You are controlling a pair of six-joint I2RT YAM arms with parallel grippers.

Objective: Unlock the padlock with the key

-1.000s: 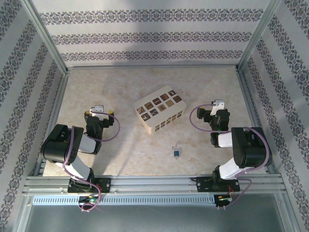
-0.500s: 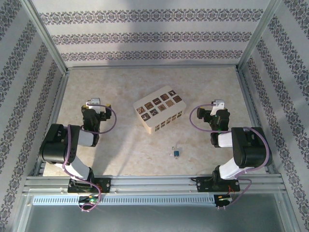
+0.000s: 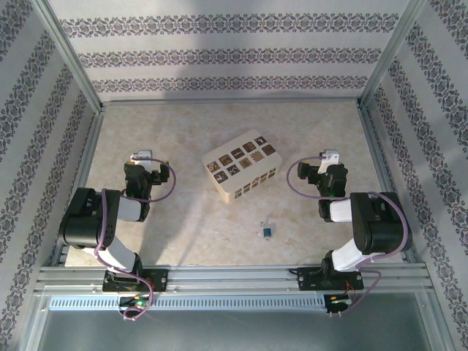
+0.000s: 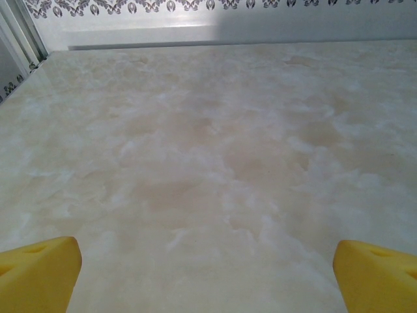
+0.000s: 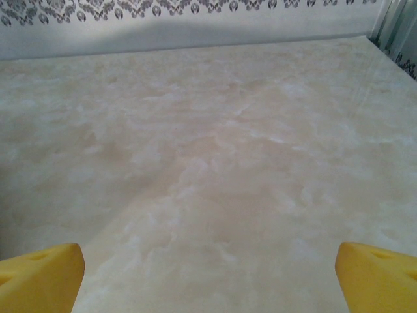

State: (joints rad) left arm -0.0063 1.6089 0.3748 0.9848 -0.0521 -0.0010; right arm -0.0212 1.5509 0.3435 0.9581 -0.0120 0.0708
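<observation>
Marbled beige tabletop [image 3: 183, 219] carries the small blue padlock [image 3: 268, 232] near its front edge, between the arms, nearer than the cream patterned box [image 3: 242, 174]. Left gripper [image 4: 208, 270] and right gripper [image 5: 208, 270] hover with fingers spread wide.

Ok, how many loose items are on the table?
2: the box at centre, and the tiny blue padlock nearer the front edge, slightly right. Something smaller could go unseen.
</observation>
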